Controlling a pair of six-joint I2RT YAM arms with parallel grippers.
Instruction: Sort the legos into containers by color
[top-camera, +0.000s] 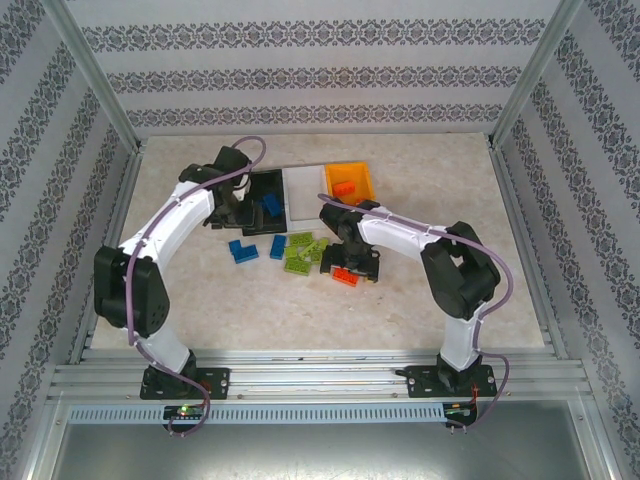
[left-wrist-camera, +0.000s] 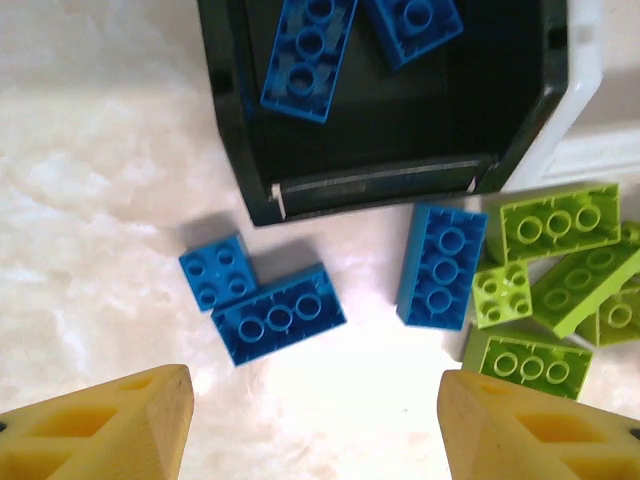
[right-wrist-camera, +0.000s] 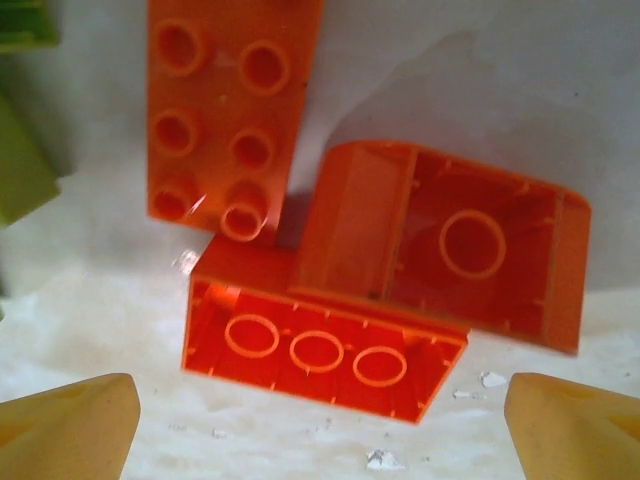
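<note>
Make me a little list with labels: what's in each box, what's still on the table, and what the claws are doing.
black bin: two blue bricks inside
white bin: no bricks seen
orange bin: one orange brick
table: three loose blue bricks, a green pile, three orange bricks
left gripper: open, empty, above the loose blue bricks
right gripper: open, empty, above the three orange bricks

Pale marbled table (top-camera: 210, 295), damask-striped white walls (top-camera: 320, 70), aluminium frame posts (top-camera: 94, 75), bright even light
</note>
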